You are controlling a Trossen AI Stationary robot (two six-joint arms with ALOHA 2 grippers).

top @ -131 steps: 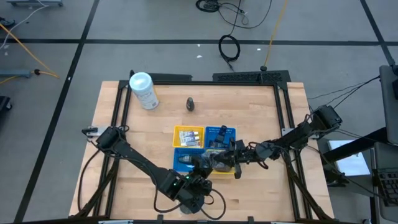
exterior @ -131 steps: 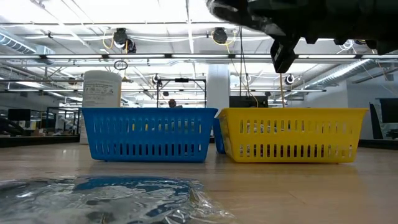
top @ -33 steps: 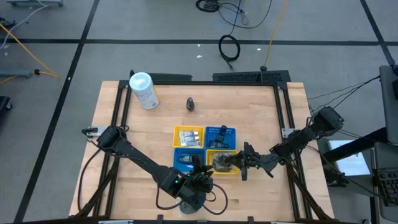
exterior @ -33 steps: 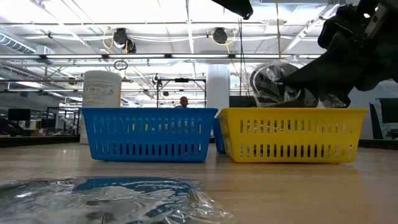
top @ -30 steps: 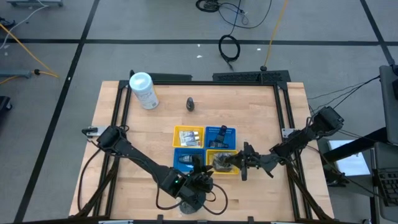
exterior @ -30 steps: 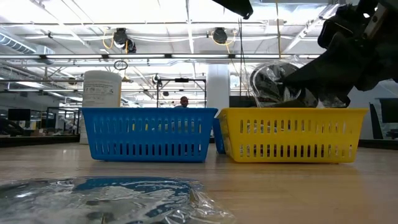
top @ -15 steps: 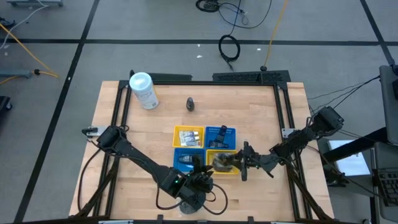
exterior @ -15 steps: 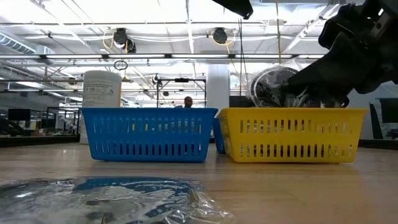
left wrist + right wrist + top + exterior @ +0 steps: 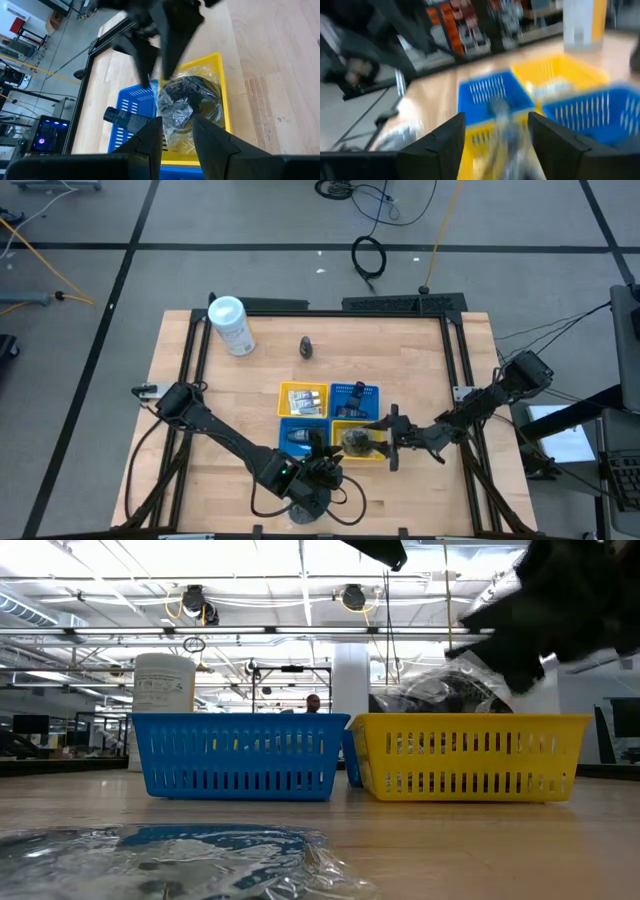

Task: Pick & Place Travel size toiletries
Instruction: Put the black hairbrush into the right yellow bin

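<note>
Sorting well along, by the look of things: pale tubes [image 9: 303, 397] lying in the far yellow basket [image 9: 303, 401], a dark mini bottle [image 9: 121, 117] in the far blue basket [image 9: 355, 396], another item in the near blue basket [image 9: 297, 438], and a clear-wrapped dark disc [image 9: 354, 442] now resting inside the near yellow basket [image 9: 470, 756], its crinkled wrap heaped above the rim in the low view. Left to fetch: one dark cone-shaped bottle [image 9: 307, 346] standing alone on the table [image 9: 420, 370], well apart from the baskets, and a clear-wrapped item [image 9: 170, 858] lying close to the low camera. Ignoring the white canister [image 9: 230, 325] at the far left corner, not part of the set.

Right pincer [image 9: 384, 436] poised at the right edge of the near yellow basket, fingers spread and gripping nothing, the wrapped disc just beside the tips and seemingly let go. Left pincer [image 9: 176, 135] hovering near the front table edge, aimed at the same basket, fingers only narrowly parted with nothing between them.
</note>
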